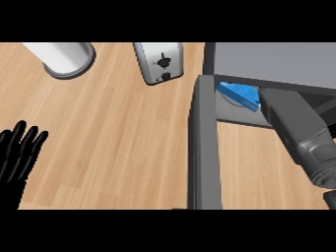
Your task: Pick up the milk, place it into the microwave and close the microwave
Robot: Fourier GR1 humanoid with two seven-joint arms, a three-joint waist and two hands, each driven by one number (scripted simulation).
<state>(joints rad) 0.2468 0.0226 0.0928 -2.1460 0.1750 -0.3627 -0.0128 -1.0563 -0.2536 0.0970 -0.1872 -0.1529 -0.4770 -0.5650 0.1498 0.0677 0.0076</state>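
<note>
Milk (242, 97), a blue carton, sits inside the microwave (286, 59) at upper right, just past my right forearm, which reaches into the cavity and hides the hand, so I cannot tell what its fingers are doing. I judge placing is underway; next I must pull out and swing the open door (204, 147) shut. My left hand (10, 157) rests at lower left, fingers straight. A toaster (160, 61) and grey canister (63, 56) stand along the top edge.

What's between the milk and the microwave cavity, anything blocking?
Nothing visible. The blue milk carton already sits at the microwave opening, with the right forearm reaching in beside it. The door stands swung open. The right hand is hidden; the left hand rests open at lower left.
</note>
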